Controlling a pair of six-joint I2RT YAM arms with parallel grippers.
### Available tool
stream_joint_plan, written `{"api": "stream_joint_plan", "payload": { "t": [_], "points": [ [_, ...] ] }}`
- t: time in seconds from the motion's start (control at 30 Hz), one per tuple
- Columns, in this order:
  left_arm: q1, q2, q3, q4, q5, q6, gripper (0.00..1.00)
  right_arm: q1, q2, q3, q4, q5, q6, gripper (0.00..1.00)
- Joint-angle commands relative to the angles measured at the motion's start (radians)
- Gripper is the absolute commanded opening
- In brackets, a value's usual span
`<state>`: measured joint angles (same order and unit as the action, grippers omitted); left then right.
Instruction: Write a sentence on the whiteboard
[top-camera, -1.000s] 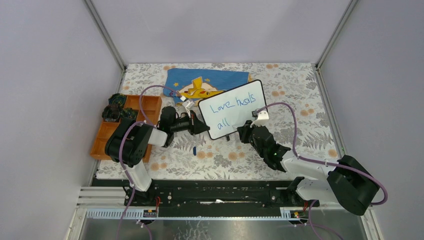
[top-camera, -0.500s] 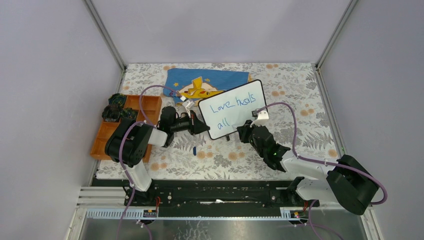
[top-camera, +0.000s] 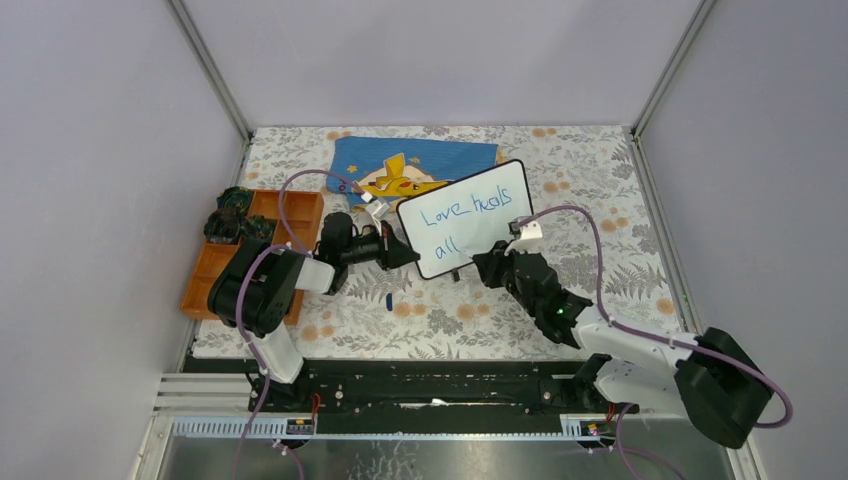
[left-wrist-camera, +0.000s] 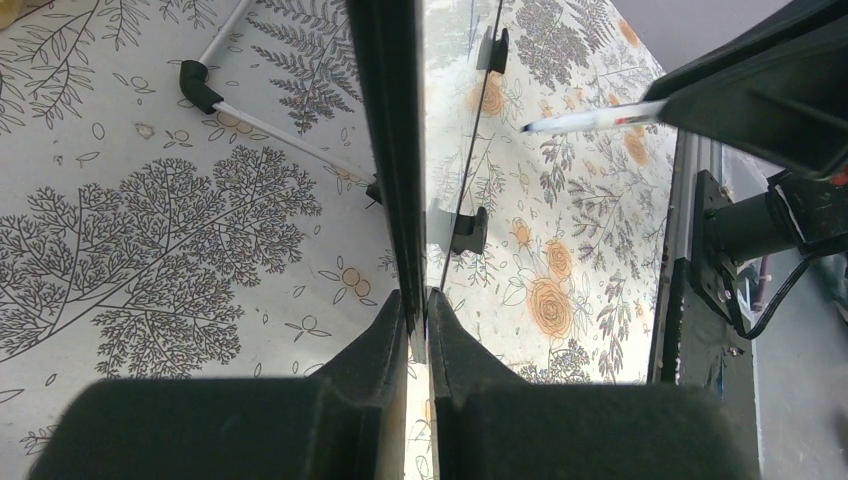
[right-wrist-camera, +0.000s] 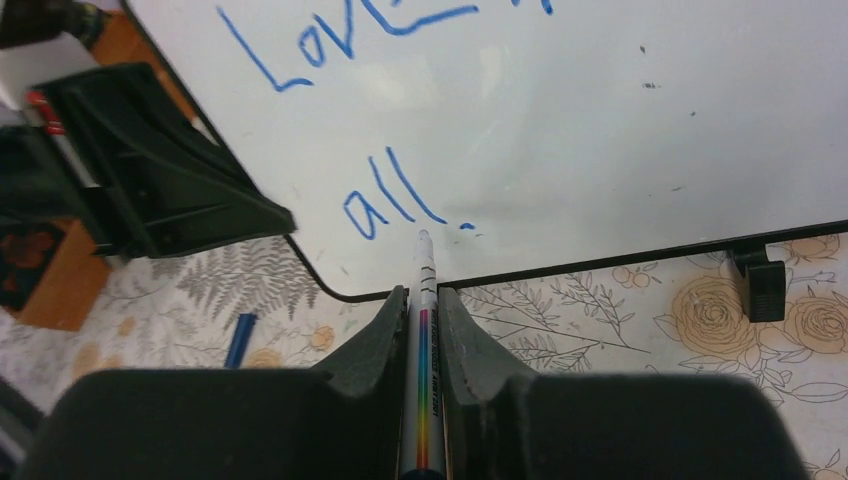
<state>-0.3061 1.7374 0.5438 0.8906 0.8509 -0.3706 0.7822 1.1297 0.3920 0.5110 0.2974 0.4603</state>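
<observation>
Right wrist: right jaws pinch marker near whiteboard bottom edge — left jaws clamp its rim.

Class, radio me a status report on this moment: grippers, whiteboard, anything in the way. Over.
Left gripper shut on whiteboard edge. Right gripper shut on marker, tip by "all". Sentence in two lines. Nothing between marker and whiteboard.

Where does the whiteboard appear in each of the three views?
Top external: whiteboard at centre, tilted.
Left wrist: edge-on, a dark vertical strip near the middle.
Right wrist: fills the upper half, above the marker tip.
Shared landmark: left gripper clamping its left edge.
</observation>
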Motion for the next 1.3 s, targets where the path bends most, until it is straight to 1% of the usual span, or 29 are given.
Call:
{"api": "stream_joint_plan", "payload": {
  "t": [0.0, 0.23, 0.4, 0.57, 0.77, 0.97, 1.1, 1.27],
  "points": [
    [-0.018, -0.005, -0.012, -0.079, -0.039, 0.059, 0.0, -0.009, -0.156, -0.02, -0.042, -0.074, 0.015, 0.0],
    [-0.017, -0.012, -0.012, -0.076, -0.04, 0.054, 0.0, -0.009, -0.425, -0.011, -0.261, -0.093, -0.011, 0.0],
    [-0.017, -0.018, -0.012, -0.08, -0.044, 0.053, 0.0, -0.009, -0.576, 0.019, -0.404, -0.139, -0.045, 0.0],
    [-0.019, -0.014, -0.012, -0.085, -0.036, 0.056, 0.0, -0.009, -0.666, 0.026, -0.478, -0.151, -0.06, 0.0],
    [-0.024, -0.011, -0.008, -0.091, -0.036, 0.056, 0.0, -0.008, -0.708, 0.021, -0.505, -0.134, -0.065, 0.0],
    [-0.026, -0.018, -0.007, -0.109, -0.044, 0.06, 0.13, -0.008, -0.722, 0.013, -0.505, -0.117, -0.072, 0.0],
    [-0.027, -0.026, -0.012, -0.112, -0.05, 0.06, 0.26, -0.008, -0.735, 0.013, -0.505, -0.103, -0.074, 0.0],
    [-0.028, -0.063, -0.029, -0.12, -0.071, 0.058, 0.4, -0.009, -0.759, 0.011, -0.505, -0.096, -0.07, 0.0]
  ]
}}
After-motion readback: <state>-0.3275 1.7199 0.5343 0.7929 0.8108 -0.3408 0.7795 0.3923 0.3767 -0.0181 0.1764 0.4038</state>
